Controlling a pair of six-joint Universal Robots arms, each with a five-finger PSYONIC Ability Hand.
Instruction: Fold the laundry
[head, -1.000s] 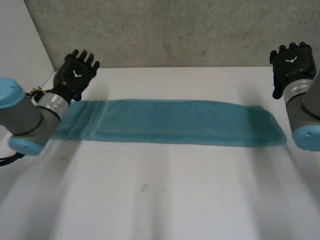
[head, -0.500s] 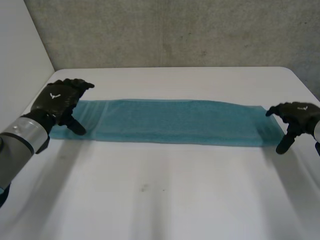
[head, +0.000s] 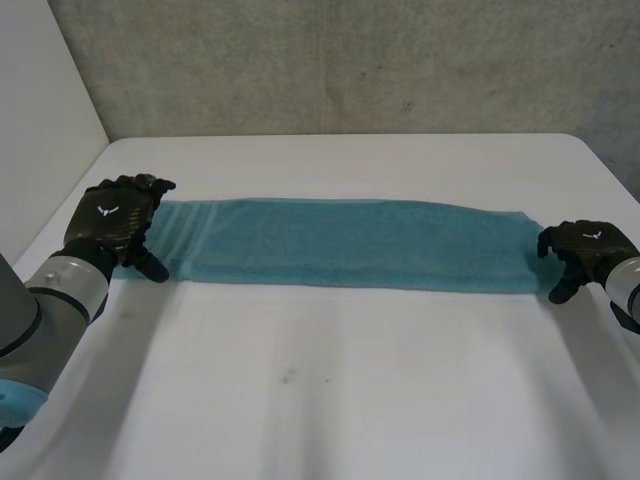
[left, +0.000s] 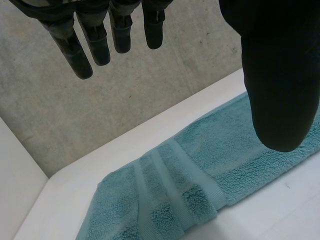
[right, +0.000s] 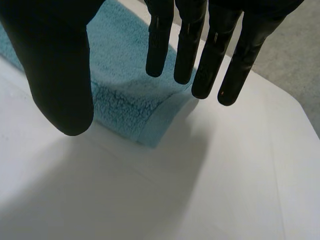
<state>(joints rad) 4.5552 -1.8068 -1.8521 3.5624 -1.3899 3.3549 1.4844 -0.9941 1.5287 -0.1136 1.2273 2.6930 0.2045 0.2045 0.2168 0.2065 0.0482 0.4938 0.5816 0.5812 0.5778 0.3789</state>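
White table (head: 330, 400); grey concrete wall (head: 350, 60) behind.

Left hand (head: 112, 222): matte black, with a small white emblem on its back and a silver-grey wrist cuff behind it.
Left arm (head: 35, 315): grey cylindrical joint with a light-blue cap (head: 15, 402).
Right hand (head: 588, 250): black, same white emblem, grey wrist section.
Fingers (left: 82, 57): slender black segmented rods with rounded tips.
Thumb (left: 277, 80): broad, smooth, black, blunt-ended.
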